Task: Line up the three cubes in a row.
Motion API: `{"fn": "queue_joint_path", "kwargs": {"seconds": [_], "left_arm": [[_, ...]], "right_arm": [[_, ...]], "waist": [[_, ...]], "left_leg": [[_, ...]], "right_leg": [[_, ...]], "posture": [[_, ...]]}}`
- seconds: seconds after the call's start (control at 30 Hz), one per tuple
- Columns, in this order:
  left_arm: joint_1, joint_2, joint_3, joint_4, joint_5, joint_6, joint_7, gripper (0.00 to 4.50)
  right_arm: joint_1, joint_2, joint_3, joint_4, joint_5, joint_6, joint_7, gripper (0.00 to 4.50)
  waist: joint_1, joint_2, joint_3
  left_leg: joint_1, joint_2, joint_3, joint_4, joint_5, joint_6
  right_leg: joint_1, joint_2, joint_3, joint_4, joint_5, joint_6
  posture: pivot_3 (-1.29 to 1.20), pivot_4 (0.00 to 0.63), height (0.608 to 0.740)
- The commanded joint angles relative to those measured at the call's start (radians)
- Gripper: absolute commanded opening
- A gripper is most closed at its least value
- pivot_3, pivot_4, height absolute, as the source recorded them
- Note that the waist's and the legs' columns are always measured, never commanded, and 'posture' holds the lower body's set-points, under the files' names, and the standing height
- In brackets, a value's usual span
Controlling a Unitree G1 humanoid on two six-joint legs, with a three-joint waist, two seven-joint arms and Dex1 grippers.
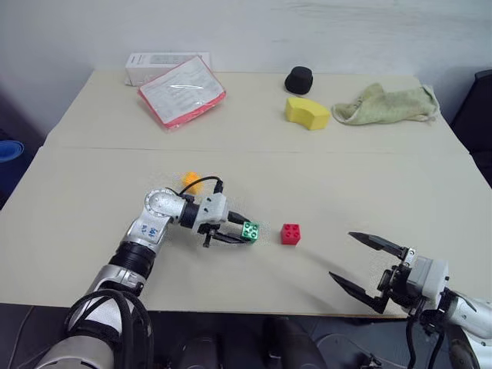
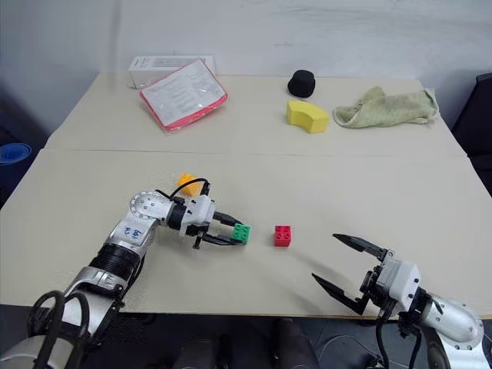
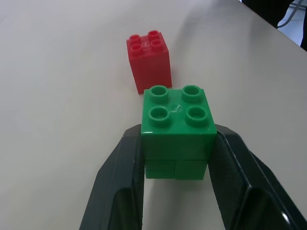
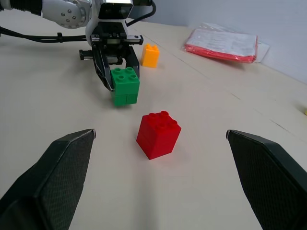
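Observation:
My left gripper (image 1: pixel 244 233) is shut on the green cube (image 1: pixel 250 230), holding it studs up just over the table, a short way left of the red cube (image 1: pixel 290 234). In the left wrist view the green cube (image 3: pixel 177 132) is clamped between both black fingers (image 3: pixel 120 177), with the red cube (image 3: pixel 149 61) just beyond it. The orange-yellow cube (image 1: pixel 191 181) sits behind my left forearm. My right gripper (image 1: pixel 367 265) hangs open and empty near the table's front right edge, pointing toward the red cube (image 4: pixel 158 134).
At the back of the table lie a yellow curved wedge block (image 1: pixel 307 112), a black cap (image 1: pixel 299 79), a crumpled greenish cloth (image 1: pixel 388 104), a red-edged plastic sleeve of papers (image 1: pixel 182 91) and a white box (image 1: pixel 154 65). A seam (image 1: pixel 346 151) crosses the tabletop.

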Motion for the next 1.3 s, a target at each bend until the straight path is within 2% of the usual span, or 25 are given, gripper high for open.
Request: {"fn": "queue_joint_path", "kwargs": {"seconds": [0.03,0.3,0.5,0.63,0.73,0.83,0.9,0.97,1.03,1.2,1.3], "left_arm": [[0.014,-0.001,0.006,-0.002,0.007,0.005,0.006,1.47],[0.032,0.024,0.014,0.047,0.035,0.016,0.018,1.47],[0.063,0.028,0.070,0.005,-0.003,0.023,0.059,3.33],[0.169,0.101,0.143,-0.122,-0.070,0.074,0.038,4.46],[0.313,0.193,0.238,-0.243,-0.136,0.104,0.037,4.46],[0.483,0.253,0.396,-0.361,-0.202,0.163,0.140,4.46],[0.553,0.247,0.514,-0.418,-0.277,0.271,0.254,4.46],[0.647,0.220,0.649,-0.415,-0.309,0.292,0.372,4.46],[0.711,0.188,0.724,-0.426,-0.317,0.289,0.455,4.46],[0.751,0.118,0.822,-0.454,-0.347,0.307,0.603,4.46],[0.724,0.100,0.778,-0.497,-0.334,0.331,0.641,4.46]], "right_arm": [[0.016,0.002,-0.025,-0.048,0.001,-0.016,-0.025,4.50],[0.004,-0.002,-0.012,-0.042,-0.003,-0.019,-0.040,4.50],[-0.027,-0.013,-0.005,-0.014,0.003,-0.021,-0.014,4.50],[-0.052,-0.015,0.002,0.006,0.008,-0.021,0.012,4.50],[-0.069,-0.013,0.005,0.018,0.019,-0.021,0.033,4.50],[-0.116,0.011,-0.004,0.017,0.086,0.018,0.016,4.50],[-0.140,0.014,-0.006,0.016,0.103,0.037,0.004,4.50],[-0.169,0.026,0.012,0.014,0.108,0.044,-0.002,4.50],[-0.192,0.046,0.025,0.015,0.105,0.035,-0.008,4.50],[-0.236,0.067,0.050,0.015,0.101,0.019,0.006,4.50],[-0.274,0.075,0.062,0.014,0.082,-0.006,0.008,4.50]], "waist": [[0.000,0.000,0.000],[0.000,0.000,0.000],[0.001,0.000,0.000],[-0.003,0.000,0.000],[-0.009,0.000,0.000],[-0.023,0.000,0.000],[-0.021,0.000,0.000],[-0.018,0.000,0.000],[-0.018,0.000,0.000],[-0.011,0.000,0.000],[-0.001,0.000,-0.001]], "left_leg": [[0.000,0.000,0.000,0.000,0.000,0.000],[0.001,0.000,0.000,0.000,0.000,0.000],[0.001,0.000,-0.001,0.000,0.000,0.000],[0.001,0.000,-0.001,0.000,0.000,0.000],[0.001,0.001,0.000,0.000,0.000,0.000],[0.002,0.002,-0.001,-0.002,0.000,0.000],[0.002,0.002,-0.002,-0.002,0.000,0.001],[0.002,0.001,-0.004,-0.002,-0.002,0.005],[0.003,0.001,-0.004,-0.002,-0.003,0.005],[0.003,0.001,-0.004,-0.003,-0.003,0.005],[0.003,0.000,-0.003,-0.003,-0.003,0.005]], "right_leg": [[0.000,0.000,0.000,0.000,0.000,0.000],[0.001,0.000,0.000,0.000,0.000,0.000],[0.001,0.000,0.000,0.001,0.000,0.000],[0.000,-0.001,0.000,0.001,0.000,0.000],[0.000,-0.001,0.000,0.001,0.000,0.000],[0.000,-0.002,0.001,0.002,0.000,-0.001],[0.000,-0.003,0.000,0.003,0.000,-0.001],[0.001,-0.005,0.000,0.003,0.000,-0.001],[0.001,-0.005,-0.001,0.003,0.000,-0.001],[0.001,-0.005,-0.002,0.002,-0.001,-0.001],[0.001,-0.005,-0.002,0.002,-0.001,-0.001]], "posture": [[0.00,0.150,0.740],[0.00,0.150,0.740],[0.00,0.150,0.740],[0.00,0.150,0.740],[0.00,0.150,0.740],[0.00,0.150,0.740],[0.00,0.150,0.740],[0.00,0.150,0.740],[0.00,0.150,0.740],[0.00,0.150,0.740],[0.00,0.150,0.740]]}}
